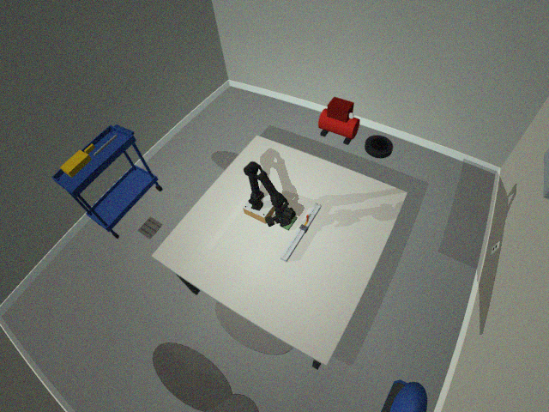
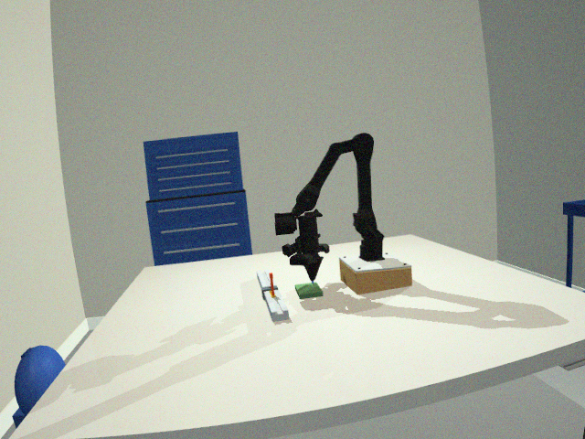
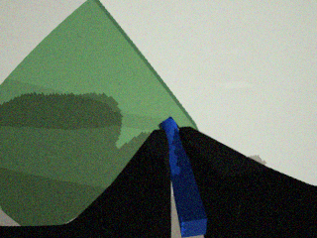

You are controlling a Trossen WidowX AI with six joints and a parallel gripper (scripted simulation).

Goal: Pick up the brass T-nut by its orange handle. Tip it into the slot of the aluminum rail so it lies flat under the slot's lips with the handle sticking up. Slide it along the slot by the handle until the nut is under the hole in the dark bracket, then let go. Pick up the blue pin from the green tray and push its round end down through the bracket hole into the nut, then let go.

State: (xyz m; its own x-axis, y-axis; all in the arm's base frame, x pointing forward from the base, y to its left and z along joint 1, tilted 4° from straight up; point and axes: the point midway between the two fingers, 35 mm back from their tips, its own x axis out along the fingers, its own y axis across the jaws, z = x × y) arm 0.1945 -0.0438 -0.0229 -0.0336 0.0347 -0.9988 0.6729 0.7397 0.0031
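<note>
Our tool (image 1: 289,226) (image 2: 312,282) (image 3: 172,139) pinches the blue pin (image 2: 313,282) (image 3: 185,183), at the green tray (image 1: 288,225) (image 2: 308,290) (image 3: 119,64). Orange handle (image 1: 307,220) (image 2: 271,283) upright at the rail (image 1: 290,249) (image 2: 277,309), near the dark bracket (image 1: 304,227) (image 2: 269,288). All on the bench (image 1: 248,261) (image 2: 330,358).

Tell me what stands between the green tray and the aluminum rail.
Nothing stands between the green tray and the aluminum rail; the exterior view shows only bare tabletop there.

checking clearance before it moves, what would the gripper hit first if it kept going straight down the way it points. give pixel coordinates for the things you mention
Probably the green tray (image 2: 309,290) (image 3: 119,64), close below the gripper (image 2: 313,281) (image 3: 172,139); the exact gap is hard to judge.
</note>
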